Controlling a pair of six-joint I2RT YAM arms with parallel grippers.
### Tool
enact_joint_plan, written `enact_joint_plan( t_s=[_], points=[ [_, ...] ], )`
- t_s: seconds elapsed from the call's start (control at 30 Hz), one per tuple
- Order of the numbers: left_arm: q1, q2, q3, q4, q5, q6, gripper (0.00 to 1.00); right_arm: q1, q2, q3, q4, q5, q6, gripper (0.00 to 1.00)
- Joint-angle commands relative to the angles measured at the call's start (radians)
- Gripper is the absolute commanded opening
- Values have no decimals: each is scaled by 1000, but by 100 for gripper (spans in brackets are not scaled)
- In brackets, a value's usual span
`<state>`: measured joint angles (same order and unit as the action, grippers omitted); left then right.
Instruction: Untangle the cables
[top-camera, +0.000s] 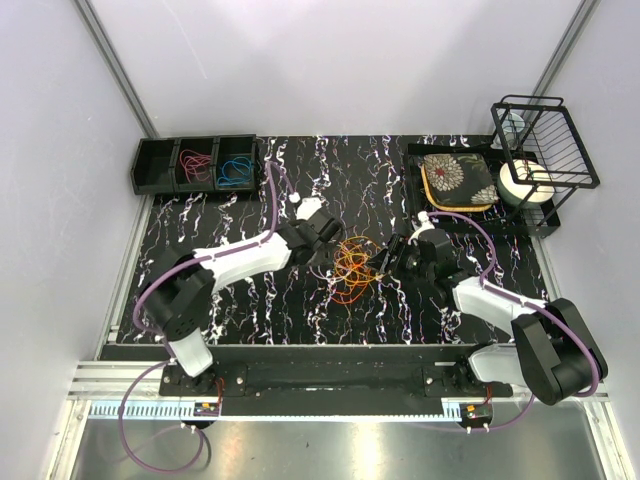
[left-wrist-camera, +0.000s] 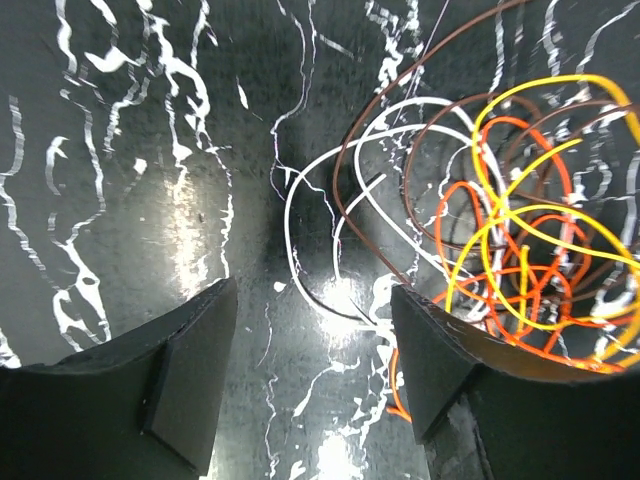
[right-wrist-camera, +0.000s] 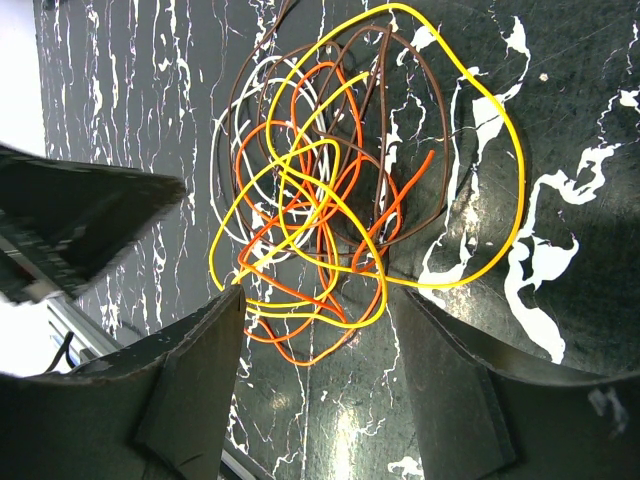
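The left gripper (left-wrist-camera: 312, 300) stands spread and empty beside the tangled cables (top-camera: 352, 268); the right gripper (right-wrist-camera: 318, 300), jaws apart, pinches nothing.

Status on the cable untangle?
Left end effector open, empty, beside the cables. Right end effector open, empty, opposite side. Knot intact mid-table: orange, yellow, brown, white. Nothing blocking.

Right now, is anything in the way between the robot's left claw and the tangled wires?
No, nothing I can see. The left gripper hangs open right beside the tangled wires, and a white loop from the pile lies between its fingers. Only the table is under them.
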<state>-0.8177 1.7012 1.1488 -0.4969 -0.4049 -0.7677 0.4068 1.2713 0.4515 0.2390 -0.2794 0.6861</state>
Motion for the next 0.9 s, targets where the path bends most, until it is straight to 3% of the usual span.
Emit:
enact_joint_plan(
  t_s=[0.0,0.47,0.53,0.67,0.87],
  points=[
    [-5,52,-8,80,28,-21,65,3,-12,27,22,-1,-3,68],
    [-5,133,-40,84,44,-68,49,4,-4,32,20,-1,-3,68],
    [-5,140,-44,83,44,-73,41,4,-3,32,20,-1,-5,68],
    [-5,140,-61,83,40,-82,0,4,-1,33,19,-1,-5,68],
    [-3,103,-37,23,-18,-61,0,4,2,36,17,-1,-5,68]
  ],
)
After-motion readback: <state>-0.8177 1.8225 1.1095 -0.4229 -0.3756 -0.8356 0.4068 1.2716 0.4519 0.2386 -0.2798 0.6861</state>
